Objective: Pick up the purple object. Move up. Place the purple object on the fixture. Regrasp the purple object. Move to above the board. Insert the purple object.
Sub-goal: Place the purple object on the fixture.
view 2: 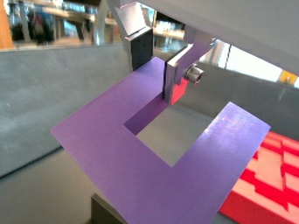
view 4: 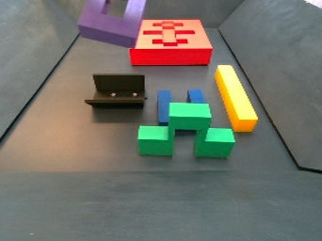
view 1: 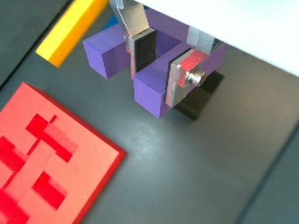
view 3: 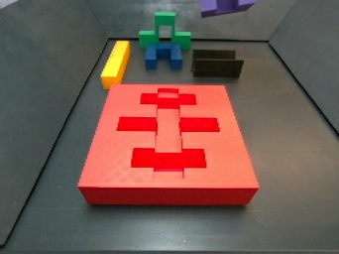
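Observation:
My gripper (view 1: 163, 66) is shut on the purple object (view 1: 153, 92), a U-shaped block, with one prong clamped between the two pads. In the wrist view that faces the U (view 2: 128, 131), one finger (view 2: 140, 48) stands in the notch and the other outside the prong. Both side views show the purple object (view 3: 225, 5) (view 4: 111, 21) high in the air at the frame edge; the gripper itself is cut off there. The black fixture (view 3: 219, 65) (view 4: 120, 94) stands on the floor below, with nothing on it. The red board (view 3: 169, 139) (view 4: 172, 42) lies flat on the floor.
A long yellow bar (view 3: 117, 63) (view 4: 235, 94) lies beside the board and also shows in a wrist view (view 1: 70, 31). Green blocks (view 4: 189, 127) and a blue block (view 4: 176, 102) stand near the fixture. Dark walls ring the floor.

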Available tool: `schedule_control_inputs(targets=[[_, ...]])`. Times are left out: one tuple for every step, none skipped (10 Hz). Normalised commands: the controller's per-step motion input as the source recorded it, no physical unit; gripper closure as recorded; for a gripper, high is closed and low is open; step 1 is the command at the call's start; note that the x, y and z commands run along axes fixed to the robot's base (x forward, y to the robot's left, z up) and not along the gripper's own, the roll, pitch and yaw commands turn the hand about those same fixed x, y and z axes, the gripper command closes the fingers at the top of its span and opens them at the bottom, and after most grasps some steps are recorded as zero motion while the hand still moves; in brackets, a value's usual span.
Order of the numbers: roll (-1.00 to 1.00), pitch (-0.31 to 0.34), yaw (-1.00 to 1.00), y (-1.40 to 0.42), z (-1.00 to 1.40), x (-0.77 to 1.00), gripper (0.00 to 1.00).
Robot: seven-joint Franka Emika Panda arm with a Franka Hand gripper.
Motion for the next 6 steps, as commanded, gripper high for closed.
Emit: schedule_control_inputs(targets=[[-0.71, 0.000, 0.12, 0.39, 0.04, 0.54, 1.00], [-0.49, 0.000, 0.27, 0.37, 0.00, 0.44, 1.00], [-0.14, 0.054, 0.50, 0.23, -0.04, 0.22, 1.00], [0.03, 0.060, 0.35, 0.12, -0.03, 0.07, 1.00], [0.00, 0.089, 0.32, 0.10, -0.09, 0.12, 1.00], [-0.10, 0.157, 0.14, 0.07, -0.21, 0.19, 1.00]])
